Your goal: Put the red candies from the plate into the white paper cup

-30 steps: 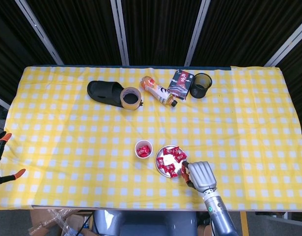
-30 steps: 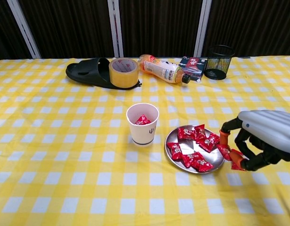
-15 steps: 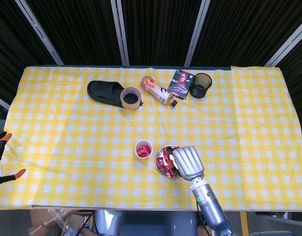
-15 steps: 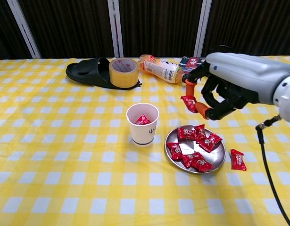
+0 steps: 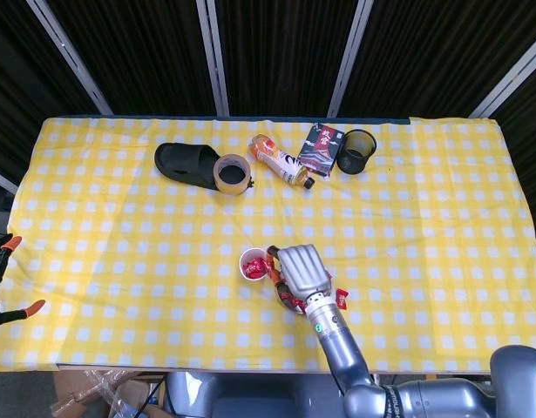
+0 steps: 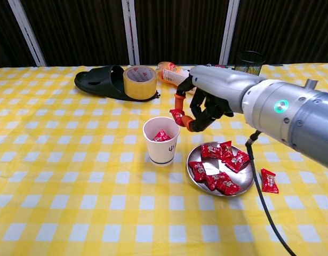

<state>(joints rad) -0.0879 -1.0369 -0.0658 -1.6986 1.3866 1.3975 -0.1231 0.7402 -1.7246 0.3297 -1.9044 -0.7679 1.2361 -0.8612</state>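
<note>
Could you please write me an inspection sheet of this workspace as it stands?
Surface: table under a yellow checked cloth.
Job's things: white paper cup upright with a red candy inside; plate beside it holding several red candies; one stray candy on the cloth right of the plate.
Clutter: black slipper, tape roll, lying bottle, dark packet, mesh pen cup, all at the far edge.
Hands: right hand pinches a candy above the cup's rim; left hand open and empty at the left edge.
Cables: a black cable hangs from the right arm.
Surroundings: dark curtain behind.
</note>
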